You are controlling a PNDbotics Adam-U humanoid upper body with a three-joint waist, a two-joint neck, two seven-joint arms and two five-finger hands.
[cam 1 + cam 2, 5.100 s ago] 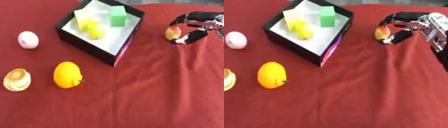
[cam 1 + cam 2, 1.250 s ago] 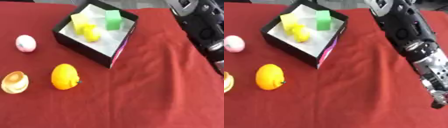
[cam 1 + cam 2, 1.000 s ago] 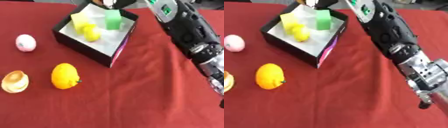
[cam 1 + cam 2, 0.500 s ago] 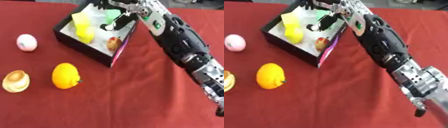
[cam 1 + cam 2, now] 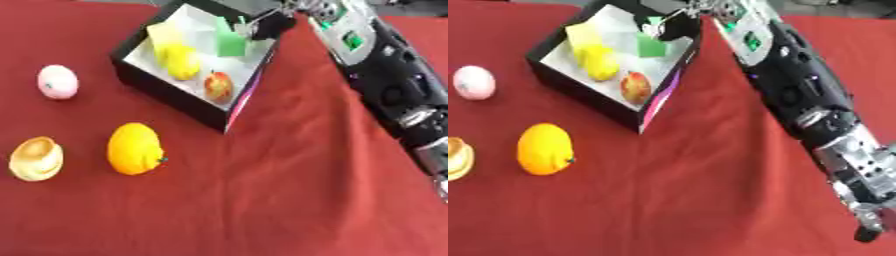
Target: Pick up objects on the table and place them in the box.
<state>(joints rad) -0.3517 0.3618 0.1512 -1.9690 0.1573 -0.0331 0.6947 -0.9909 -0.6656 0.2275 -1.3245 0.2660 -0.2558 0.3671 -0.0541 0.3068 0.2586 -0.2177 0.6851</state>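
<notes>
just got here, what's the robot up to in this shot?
It's clearing the table into the black box. The right hand is over the box's far corner, holding nothing visible. A red-yellow fruit lies inside with yellow and green items. An orange, pink ball and tan object remain on the cloth.

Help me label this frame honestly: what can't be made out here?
- Right robot hand: blurred over the box's far corner in both eye views; finger pose unclear.
- Left robot hand: in neither view.
- Tan object: cut by the right eye view's left edge.
- Green block: partly behind the hand.
</notes>
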